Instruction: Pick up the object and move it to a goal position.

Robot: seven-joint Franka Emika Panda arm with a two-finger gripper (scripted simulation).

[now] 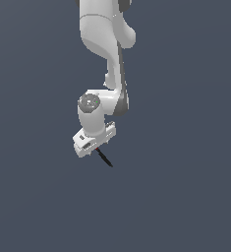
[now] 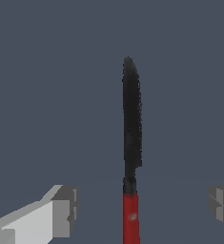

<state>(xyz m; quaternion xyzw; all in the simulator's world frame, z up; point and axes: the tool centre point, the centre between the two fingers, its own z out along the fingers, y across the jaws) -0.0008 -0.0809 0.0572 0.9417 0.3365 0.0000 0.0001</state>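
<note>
A knife-like object [image 2: 131, 143] is seen in the wrist view, its longer part black and blade-shaped, its short end red. The red end lies between the two fingertips [image 2: 63, 212], and the black part runs straight out from the gripper [image 2: 142, 209]. The fingertips are set wide apart, one on each side of the red end, and a clear gap is left on both sides; the red end is touched by neither. The gripper is thus spread and nothing is clamped in it.

In the exterior view the arm [image 1: 107, 44] is seen from above, reaching down over a plain dark grey floor [image 1: 186, 197]. The gripper [image 1: 94, 142] is pointed downward, and the object [image 1: 104, 158] pokes out from under it toward the exterior view's right and lower side. Only the black part and a trace of red beside the gripper body are visible there. Whether the object rests on the floor cannot be told.
</note>
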